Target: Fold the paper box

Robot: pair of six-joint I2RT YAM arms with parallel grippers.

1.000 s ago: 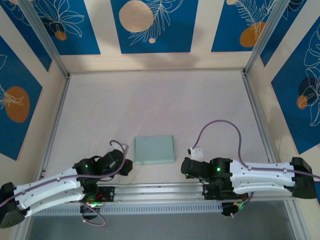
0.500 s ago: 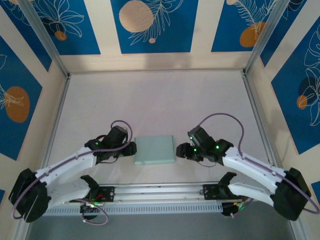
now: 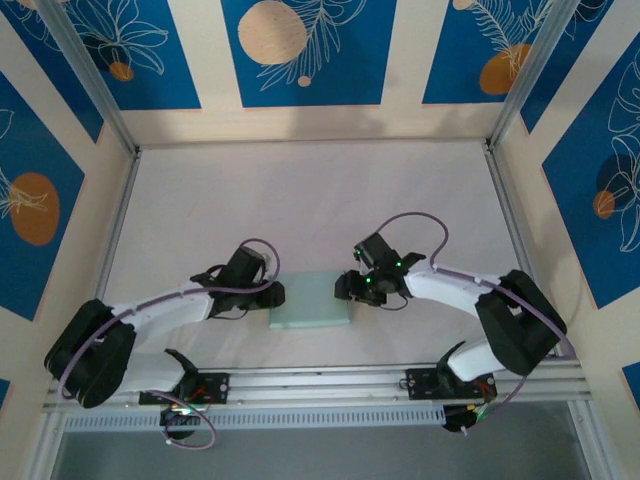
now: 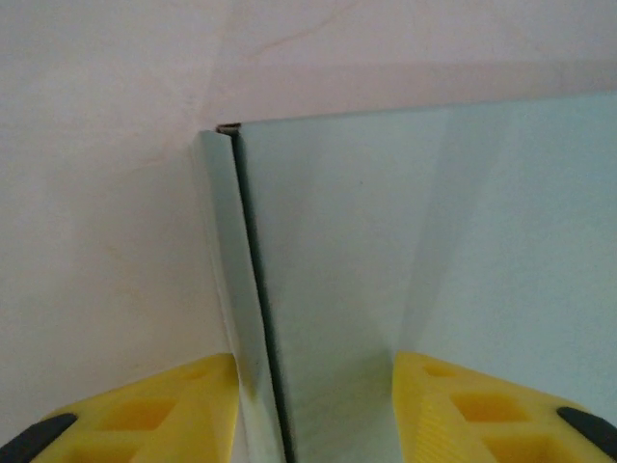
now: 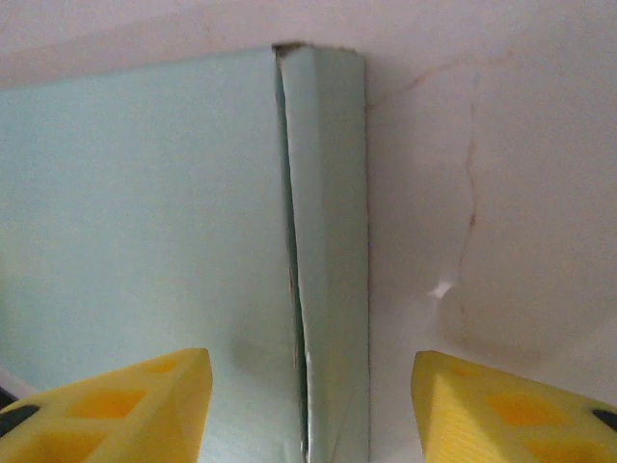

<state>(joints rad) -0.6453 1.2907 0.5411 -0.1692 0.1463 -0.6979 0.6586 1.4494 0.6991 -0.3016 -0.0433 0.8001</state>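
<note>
The box [image 3: 311, 304] lay flat on the counter [image 3: 300, 200], a pale green rectangle near the front edge and about midway between the two arms. From above, the left arm [image 3: 170, 305] reached in from the left and the right arm [image 3: 450, 285] from the right, so that one wrist met each short side of the box. A purple cable [image 3: 410, 222] looped over the right arm.

The left jaws stood open over the box's left edge. In the left wrist view the yellow fingers [image 4: 135, 410] sat well apart, one on the side of the bare counter [image 4: 96, 193] and the other over the green top [image 4: 434, 241]. A narrow strip of card [image 4: 220, 241] ran along that edge, set off from the top by a dark seam that passed between the fingers.

The right jaws were open too, straddling the right edge. In the right wrist view one finger [image 5: 125, 405] hung over the green top [image 5: 145, 212] and the other over the counter [image 5: 501, 193]. A narrow folded strip [image 5: 330, 241] lined this edge, with a thin seam beside it. Whether any finger touched the card could not be told.
</note>
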